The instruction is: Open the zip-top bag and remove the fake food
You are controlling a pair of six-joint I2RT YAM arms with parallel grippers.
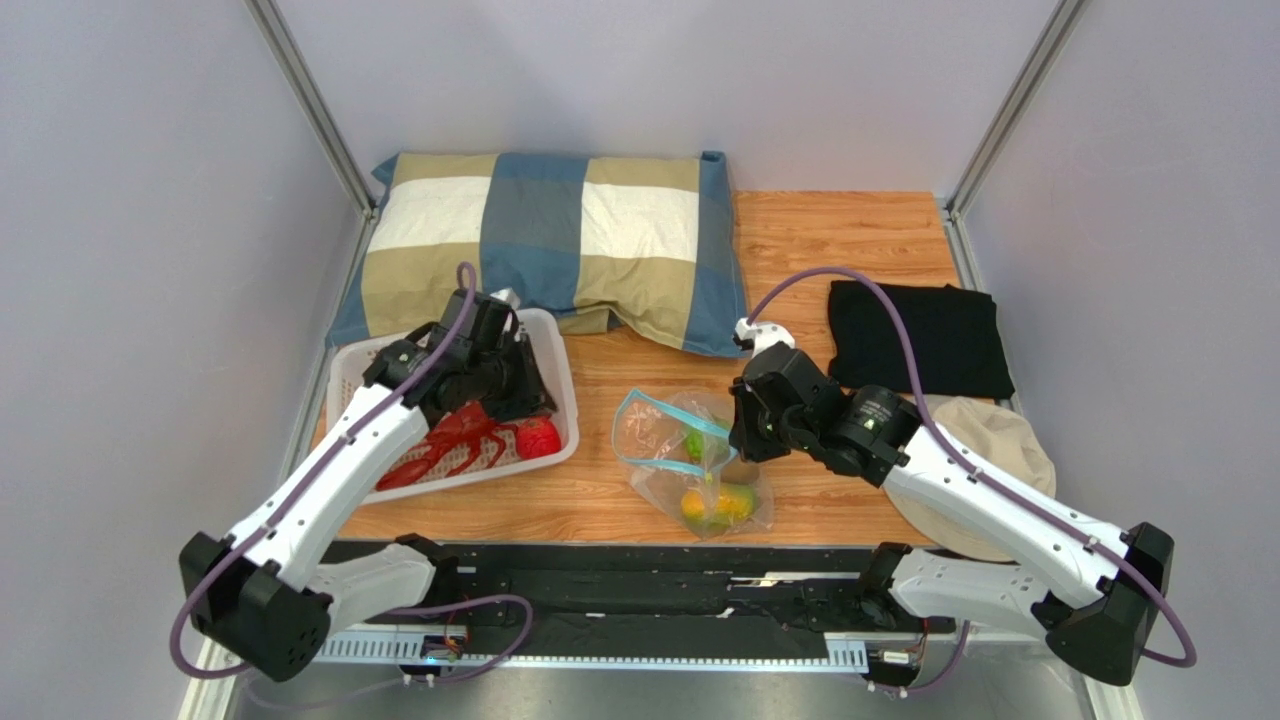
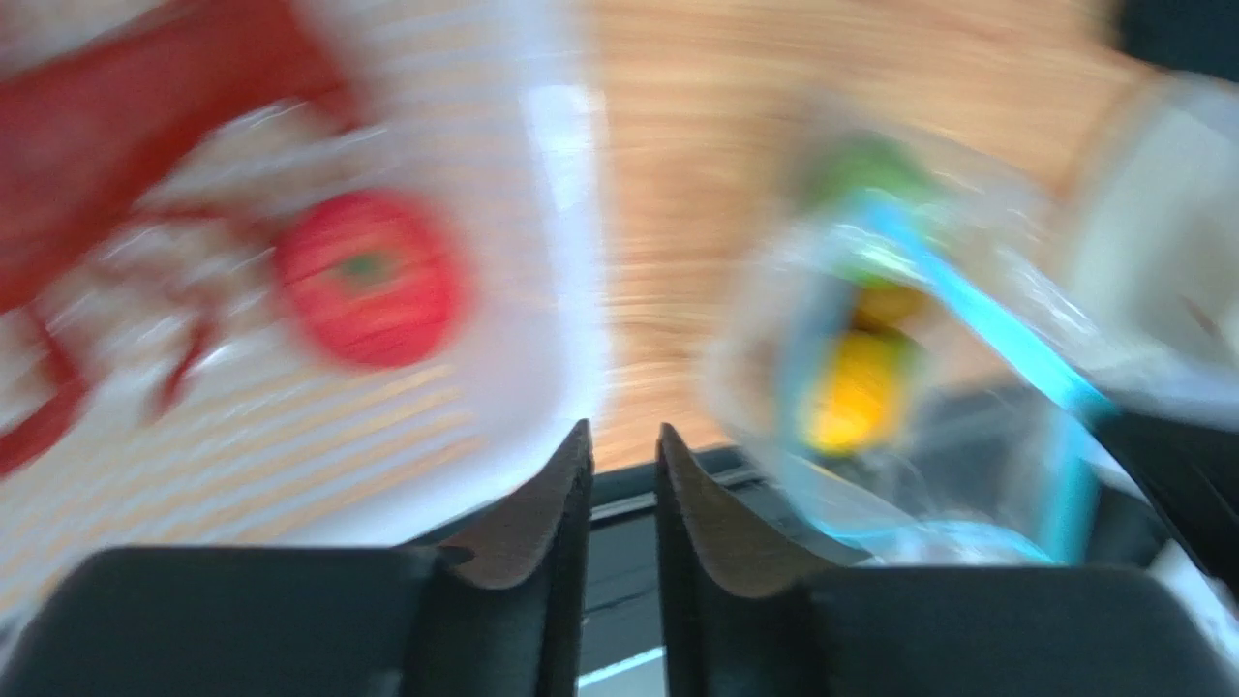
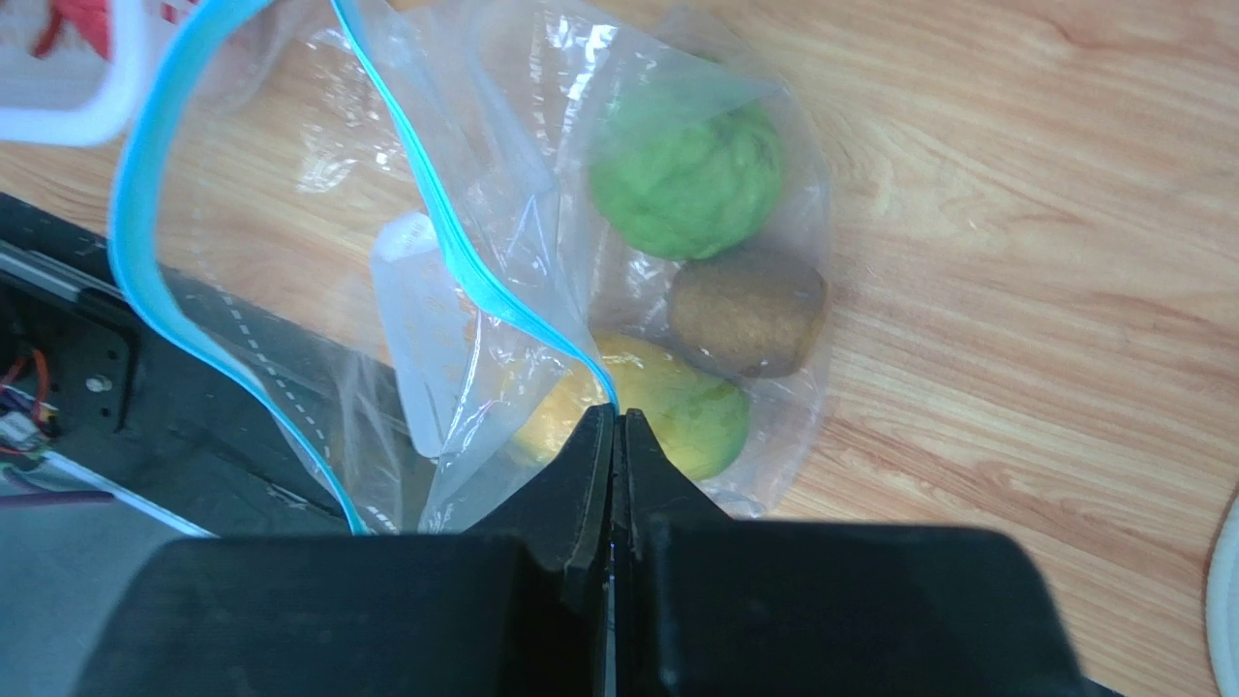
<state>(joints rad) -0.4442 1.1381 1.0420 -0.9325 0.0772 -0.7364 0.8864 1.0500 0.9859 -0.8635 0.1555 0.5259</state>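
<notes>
Zip-top bag [image 3: 364, 174] is pinched at its blue rim by the right gripper [image 3: 612, 418]; left gripper [image 2: 623, 436] is seen barely parted, empty, over the basket [image 2: 560, 218].

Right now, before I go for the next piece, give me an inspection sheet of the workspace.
Surface: wooden table; black rail along the near edge.
Job's things: zip-top bag, mouth open, holding the green leafy ball, brownish piece and mango; lobster and tomato lie in the white basket.
Clutter: plaid pillow, black cloth, beige cloth item.
Grippers: left gripper slightly open, empty, over the basket; right gripper shut on the bag's plastic.
Cables: purple cables loop along both arms, off the bag.
Surroundings: grey walls, metal frame posts.
</notes>
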